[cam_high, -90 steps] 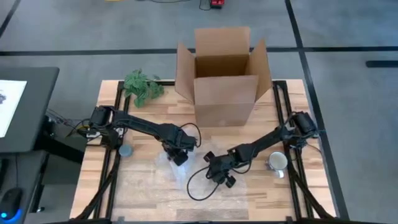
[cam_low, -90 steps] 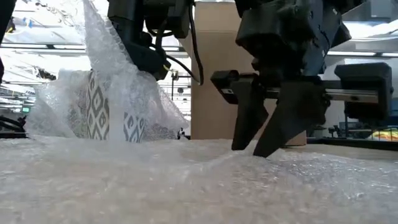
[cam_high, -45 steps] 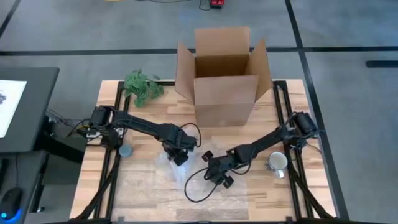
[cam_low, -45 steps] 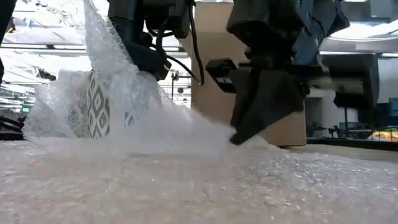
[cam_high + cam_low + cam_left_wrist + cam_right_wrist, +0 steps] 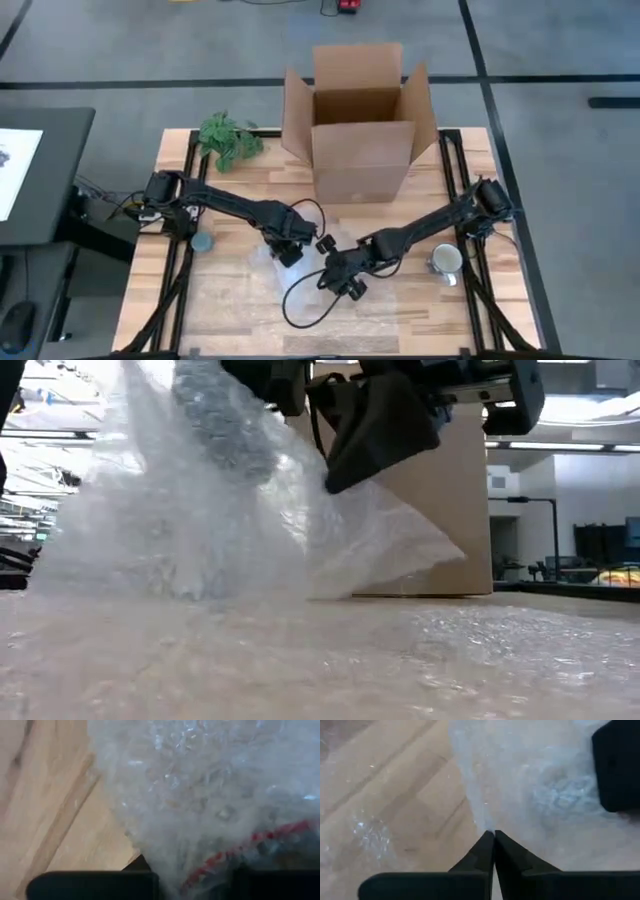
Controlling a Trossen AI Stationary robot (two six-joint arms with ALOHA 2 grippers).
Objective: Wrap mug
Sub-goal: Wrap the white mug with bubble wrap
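Both grippers worked mid-table: my right gripper [image 5: 493, 836], pinched shut on the bubble wrap [image 5: 380, 550], lifted it toward the mug, hidden under wrap at the left gripper [image 5: 287, 245], whose finger state I could not tell.

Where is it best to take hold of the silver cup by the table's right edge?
Probably its rim, from above, one finger inside: the cup stands upright, mouth open upward. The right gripper is shut on the wrap; the left gripper is at the wrap too.
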